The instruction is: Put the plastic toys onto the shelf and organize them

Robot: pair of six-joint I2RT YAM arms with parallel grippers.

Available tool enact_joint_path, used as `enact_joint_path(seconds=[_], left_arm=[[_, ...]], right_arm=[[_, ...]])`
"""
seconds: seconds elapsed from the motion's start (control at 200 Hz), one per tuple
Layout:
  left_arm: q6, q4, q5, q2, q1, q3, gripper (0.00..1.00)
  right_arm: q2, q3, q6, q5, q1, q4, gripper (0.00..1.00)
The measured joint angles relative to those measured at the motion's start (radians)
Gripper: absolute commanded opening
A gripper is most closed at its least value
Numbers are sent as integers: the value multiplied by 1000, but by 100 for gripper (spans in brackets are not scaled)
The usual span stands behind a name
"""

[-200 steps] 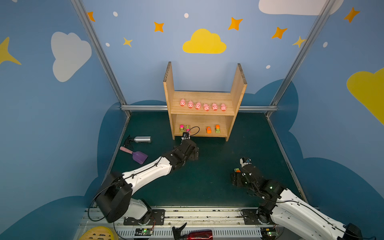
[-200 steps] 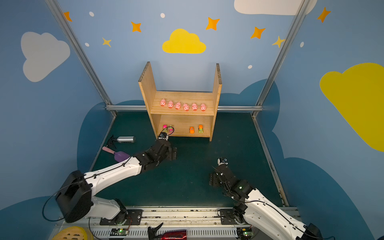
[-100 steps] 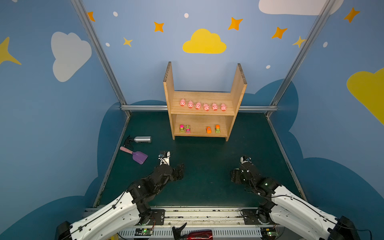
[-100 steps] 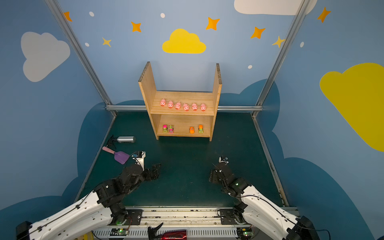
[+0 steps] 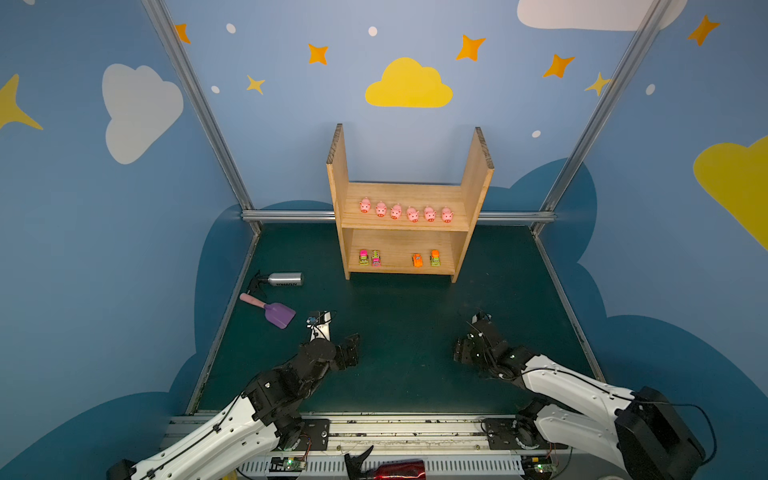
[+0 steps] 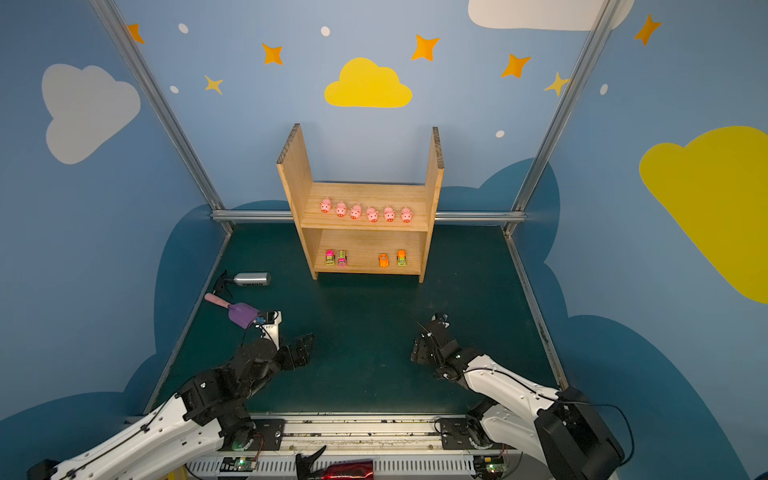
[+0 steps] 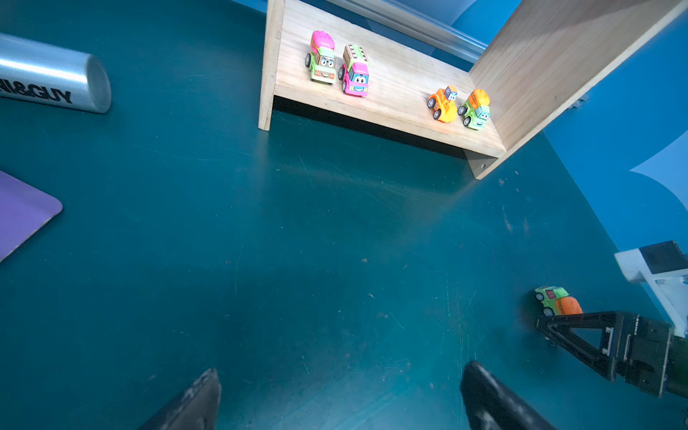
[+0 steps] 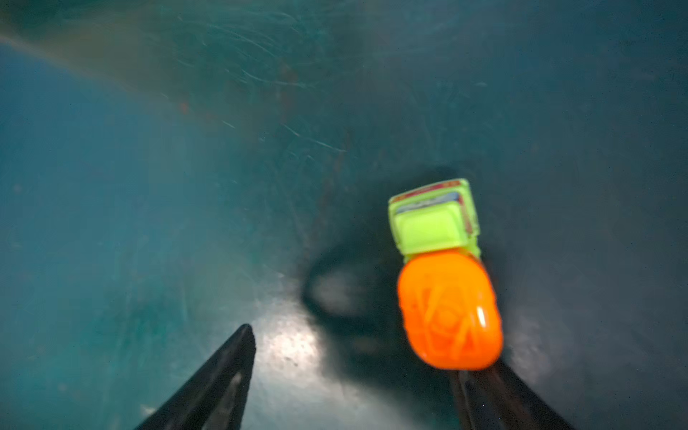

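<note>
The wooden shelf (image 5: 338,174) (image 6: 296,174) stands at the back of the table. Several pink pigs (image 5: 396,211) (image 6: 355,211) line its upper board. On the lower board (image 7: 394,85) are a green-pink truck (image 7: 322,57) and a pink bus (image 7: 355,70) at one end, an orange car (image 7: 443,104) and a green-orange mixer (image 7: 475,110) at the other. A further green-orange mixer (image 8: 443,275) (image 7: 557,301) sits on the table against one finger of my open right gripper (image 8: 353,353) (image 5: 459,353), off to the side of its gap. My left gripper (image 7: 342,379) (image 5: 351,347) is open and empty over bare table.
A silver bottle (image 5: 284,279) (image 7: 52,74) lies at the left, with a purple scoop (image 5: 279,313) (image 7: 22,212) in front of it, close to my left wrist. Blue walls and metal rails (image 5: 291,216) enclose the table.
My left arm has drawn back from the shelf's lower board to the front of the table, leaving the vehicles there. The right gripper has moved down towards the table.
</note>
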Motion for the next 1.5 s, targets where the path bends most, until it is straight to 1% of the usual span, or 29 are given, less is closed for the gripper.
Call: enact_joint_path(seconds=[0.185,0.315,0.381,0.521,0.606,0.691,0.786,0.886,1.077,1.257,1.502], left_arm=[[10,1,-18,-1,0,0,100],[17,0,-24,-5,0,0,100],[20,-1,-26,-10,0,0,100],[23,0,-27,-16,0,0,100],[26,1,-27,-15,0,0,100],[32,4,-27,-6,0,0,100],[40,9,-27,20,0,0,100],[44,11,-27,46,0,0,100],[47,13,-30,49,0,0,100],[54,16,-35,42,3,0,100],[69,27,-34,68,16,0,100]], right_arm=[[43,58,3,-21,32,2,80],[29,101,3,-14,47,-29,80],[-9,109,2,0,58,-64,80],[-150,109,-6,46,66,-158,81],[-218,109,-17,76,53,-198,80],[-240,106,-27,90,26,-216,81],[-218,100,-39,89,-11,-217,81],[-159,95,-49,84,-42,-207,81],[-64,94,-60,59,-85,-162,81],[-19,79,-70,28,-107,-109,81],[47,64,-68,-48,-111,-41,81]])
